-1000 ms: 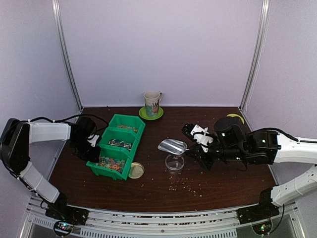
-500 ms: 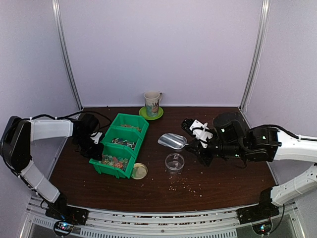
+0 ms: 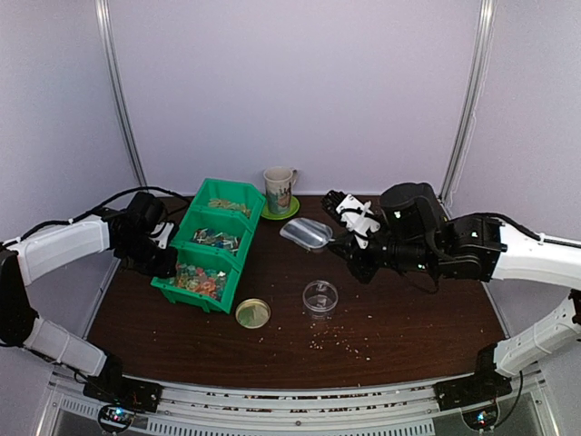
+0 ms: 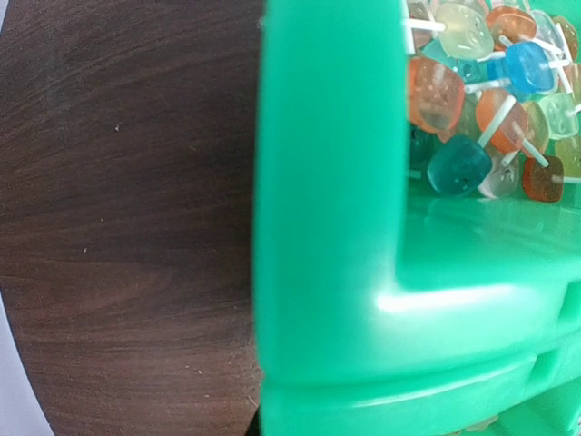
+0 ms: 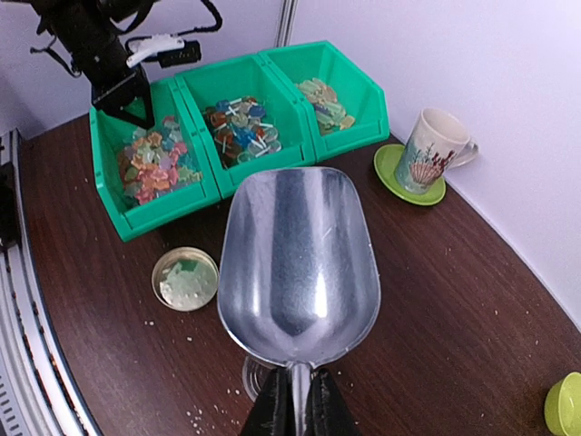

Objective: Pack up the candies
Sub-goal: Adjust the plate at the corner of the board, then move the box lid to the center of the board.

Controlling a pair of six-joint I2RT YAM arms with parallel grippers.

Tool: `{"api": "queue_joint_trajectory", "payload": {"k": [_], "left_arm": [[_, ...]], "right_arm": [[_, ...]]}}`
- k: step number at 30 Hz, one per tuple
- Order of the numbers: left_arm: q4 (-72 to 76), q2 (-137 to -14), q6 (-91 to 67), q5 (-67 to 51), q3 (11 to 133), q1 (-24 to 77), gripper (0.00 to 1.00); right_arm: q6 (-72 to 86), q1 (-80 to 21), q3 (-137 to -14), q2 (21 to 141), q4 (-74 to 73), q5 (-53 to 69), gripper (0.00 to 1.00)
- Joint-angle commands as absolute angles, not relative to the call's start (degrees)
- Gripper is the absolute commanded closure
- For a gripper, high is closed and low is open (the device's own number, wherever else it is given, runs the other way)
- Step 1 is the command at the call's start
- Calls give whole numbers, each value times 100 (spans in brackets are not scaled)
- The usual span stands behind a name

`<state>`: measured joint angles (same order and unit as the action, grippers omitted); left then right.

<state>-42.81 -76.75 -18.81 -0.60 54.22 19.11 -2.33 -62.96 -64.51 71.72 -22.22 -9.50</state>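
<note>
- we see a dark wood surface (image 3: 408, 318) under everything.
- a green rack of three bins (image 5: 172, 207) is held up off it at its left, angled.
- the left gripper (image 5: 132, 109) is clamped narrow on the outer wall of the near bin.
- the right gripper (image 5: 295, 409) is closed tight on the handle of a metal scoop (image 5: 298, 254), held above the surface right of the bins.
- a mug (image 5: 434, 150) stands on a green saucer (image 5: 408, 177) at the back.
- a tan lid (image 3: 252, 313) lies beside the near bin; a clear jar (image 3: 320, 296) stands right of it.
- the candies (image 4: 490, 82) fill the near bin.
</note>
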Motion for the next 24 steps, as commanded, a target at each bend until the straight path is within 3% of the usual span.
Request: {"api": "queue_joint_trajectory", "payload": {"k": [1, 12, 20, 24], "left_arm": [[-3457, -7437, -2147, -467, 5990, 1883, 100], [-3448, -7385, -2069, -363, 6113, 1889, 100], [-3136, -7461, -2179, -1439, 5916, 1898, 100], [-3257, -7280, -2361, -1379, 5766, 1900, 100]], "right_arm": [[-228, -6272, -6701, 7285, -1790, -971, 100], [-56, -6271, -6595, 7147, -2239, -1222, 100], [-48, -6271, -6332, 6653, -2415, -1347, 100], [-85, -6274, -6480, 6619, -2668, -1579, 100]]}}
